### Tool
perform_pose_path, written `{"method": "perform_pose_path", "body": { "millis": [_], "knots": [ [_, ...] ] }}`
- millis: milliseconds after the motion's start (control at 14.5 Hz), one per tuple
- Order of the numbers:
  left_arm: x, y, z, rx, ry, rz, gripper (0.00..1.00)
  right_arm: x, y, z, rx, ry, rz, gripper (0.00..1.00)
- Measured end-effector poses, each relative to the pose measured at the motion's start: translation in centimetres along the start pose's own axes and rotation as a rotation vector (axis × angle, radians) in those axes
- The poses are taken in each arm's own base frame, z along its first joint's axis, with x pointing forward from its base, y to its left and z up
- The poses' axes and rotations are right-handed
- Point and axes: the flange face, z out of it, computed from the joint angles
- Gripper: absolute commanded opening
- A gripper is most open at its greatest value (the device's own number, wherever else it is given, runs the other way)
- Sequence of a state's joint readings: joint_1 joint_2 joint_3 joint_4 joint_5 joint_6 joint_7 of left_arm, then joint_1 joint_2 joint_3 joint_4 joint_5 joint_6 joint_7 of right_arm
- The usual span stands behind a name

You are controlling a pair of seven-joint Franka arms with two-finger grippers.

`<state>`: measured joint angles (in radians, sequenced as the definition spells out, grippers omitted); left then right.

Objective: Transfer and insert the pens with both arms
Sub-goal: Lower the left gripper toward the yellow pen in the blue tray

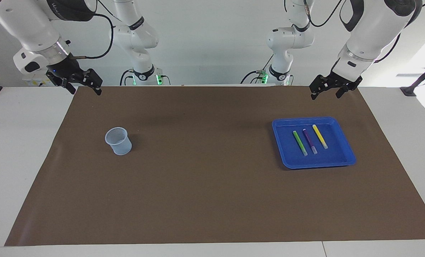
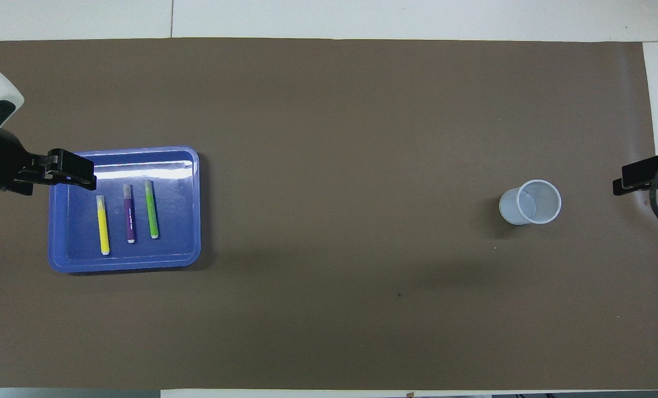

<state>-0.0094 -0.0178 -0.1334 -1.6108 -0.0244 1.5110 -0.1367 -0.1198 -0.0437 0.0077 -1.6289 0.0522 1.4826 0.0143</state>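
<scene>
A brown mat (image 1: 212, 200) covers most of the table. The blue tray (image 1: 344, 155) serves as the landmark; it lies on the mat toward the left arm's end of the table.

The left gripper (image 1: 329, 91) hangs in the air above the tray, jaws spread, holding nothing. The right gripper (image 1: 82, 85) hangs toward the right arm's end of the table, well apart from the tray, also spread and empty. Both arms wait.

A pale translucent cup (image 1: 119, 141) stands upright on the mat, well apart from the tray toward the right arm's end, at about the same distance from the robots. It looks empty.

Three pens lie flat in the tray, side by side, close but not touching, roughly parallel. The purple pen (image 1: 309, 141) lies between the other two. The green pen (image 1: 300, 142) lies on the cup side of it. The yellow pen (image 1: 320, 136) lies on the side away from the cup. Each pale end points away from the robots.

Handling, as a judgement: the pens are light, stiff and smooth, and likely to roll or slip. Take hold at mid-barrel, fingers across the long axis. The yellow pen, with more free tray floor on its outer side, probably offers the easiest access. The narrow gaps leave little room for a fingertip between pens. The cup is light and could tip if struck on insertion.
</scene>
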Motion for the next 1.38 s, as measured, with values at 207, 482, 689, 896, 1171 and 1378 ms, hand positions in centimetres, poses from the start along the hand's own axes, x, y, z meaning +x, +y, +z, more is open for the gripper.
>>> {"method": "perform_pose_path", "body": {
  "millis": [207,482,689,896,1171,1378],
  "knots": [
    [0.2,0.0,-0.1,-0.002,0.016,-0.001,1.00,0.0,0.0,0.0,0.000,0.000,0.000,1.00],
    [0.3,-0.4,-0.2,-0.004,0.024,-0.009,1.00,0.0,0.0,0.0,0.000,0.000,0.000,1.00],
    [0.3,-0.5,-0.2,-0.004,0.024,-0.009,1.00,0.0,0.0,0.0,0.000,0.000,0.000,1.00],
    [0.3,-0.5,-0.2,-0.004,0.024,-0.009,1.00,0.0,0.0,0.0,0.001,0.000,0.000,1.00],
    [0.2,-0.5,0.5,-0.001,0.008,-0.009,1.00,0.0,-0.9,0.0,0.125,-0.003,-0.001,1.00],
    [-0.4,-1.0,3.2,0.005,-0.005,-0.020,1.00,0.0,-1.1,-0.1,0.195,-0.005,0.002,1.00]
  ]
}}
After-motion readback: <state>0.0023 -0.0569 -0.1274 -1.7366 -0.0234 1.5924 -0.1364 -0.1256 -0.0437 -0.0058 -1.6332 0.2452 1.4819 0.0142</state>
